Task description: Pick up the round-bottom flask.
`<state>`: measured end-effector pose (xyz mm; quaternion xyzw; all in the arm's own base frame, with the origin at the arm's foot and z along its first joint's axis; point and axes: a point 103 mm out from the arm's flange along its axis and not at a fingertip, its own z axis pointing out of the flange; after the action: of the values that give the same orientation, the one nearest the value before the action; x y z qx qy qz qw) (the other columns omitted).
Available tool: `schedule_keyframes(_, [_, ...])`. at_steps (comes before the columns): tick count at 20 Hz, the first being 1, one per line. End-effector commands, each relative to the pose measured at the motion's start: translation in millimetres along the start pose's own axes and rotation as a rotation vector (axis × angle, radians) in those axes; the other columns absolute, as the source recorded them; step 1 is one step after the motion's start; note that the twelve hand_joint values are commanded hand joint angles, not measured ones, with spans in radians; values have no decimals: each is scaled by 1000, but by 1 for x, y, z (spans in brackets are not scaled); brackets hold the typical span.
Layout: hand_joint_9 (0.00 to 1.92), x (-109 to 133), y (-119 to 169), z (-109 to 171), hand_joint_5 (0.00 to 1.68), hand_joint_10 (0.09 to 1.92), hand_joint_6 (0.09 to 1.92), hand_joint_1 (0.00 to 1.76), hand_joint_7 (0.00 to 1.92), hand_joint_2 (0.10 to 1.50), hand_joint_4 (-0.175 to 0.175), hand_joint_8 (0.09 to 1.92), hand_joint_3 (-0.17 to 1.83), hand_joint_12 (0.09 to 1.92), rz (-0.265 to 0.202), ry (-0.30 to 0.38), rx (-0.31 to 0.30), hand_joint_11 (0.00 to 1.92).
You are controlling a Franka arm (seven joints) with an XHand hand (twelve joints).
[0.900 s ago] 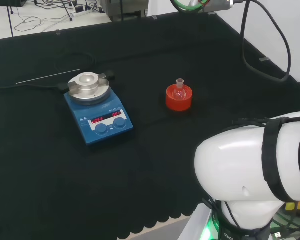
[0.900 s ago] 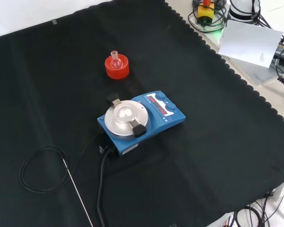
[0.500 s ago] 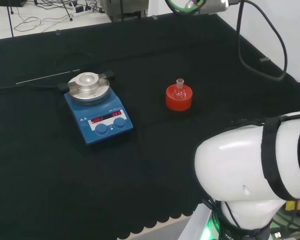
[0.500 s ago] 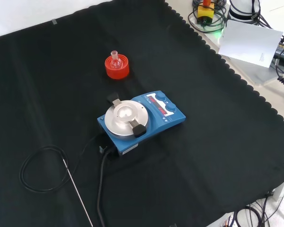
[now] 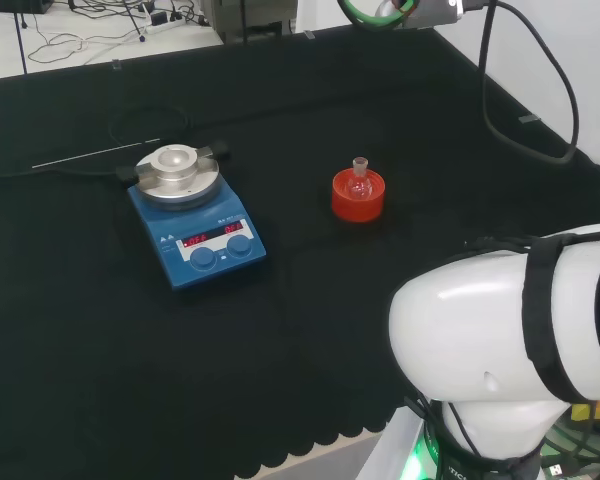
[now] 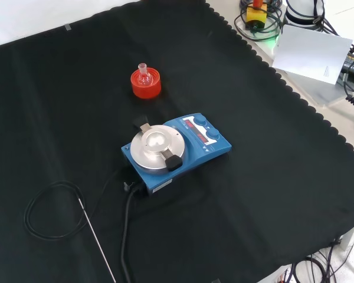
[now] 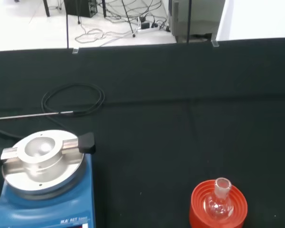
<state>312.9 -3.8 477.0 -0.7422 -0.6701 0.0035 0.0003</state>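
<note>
Change: nothing on the cloth has shifted since before.
Flask: round-bottom flask [image 5: 359, 181] upright, neck up, in red ribbed stand [image 5: 358, 196].
Bearing: at three o'clock from the blue hotplate stirrer [image 5: 196, 229], head view.
Hand: can't tell whether it's closed.

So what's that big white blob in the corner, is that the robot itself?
Yes, that is the arm's own link: a glossy white rounded shell, with a black band strapped around it and thin black cables running along the top. Beneath it the base glows green.
</note>
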Motion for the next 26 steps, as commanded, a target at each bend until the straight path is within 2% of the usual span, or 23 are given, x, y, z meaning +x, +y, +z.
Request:
schedule_keyframes(1, [254,-27,18,39,376,666,239,151,104,1255,-4,572,309,1370,86,20,43,0])
schedule_keyframes(5, [256,-45,24,53,384,666,235,164,106,1254,-5,571,301,1369,121,28,38,0])
schedule_keyframes(10, [264,-68,45,80,407,668,237,188,119,1254,-6,575,291,1372,151,56,69,0])
schedule_keyframes(18, [290,-93,84,147,421,672,227,297,150,1201,-8,586,255,1387,154,112,92,0])
schedule_keyframes(26, [367,-109,95,204,457,688,211,416,206,1124,-15,612,236,1407,168,153,137,49])
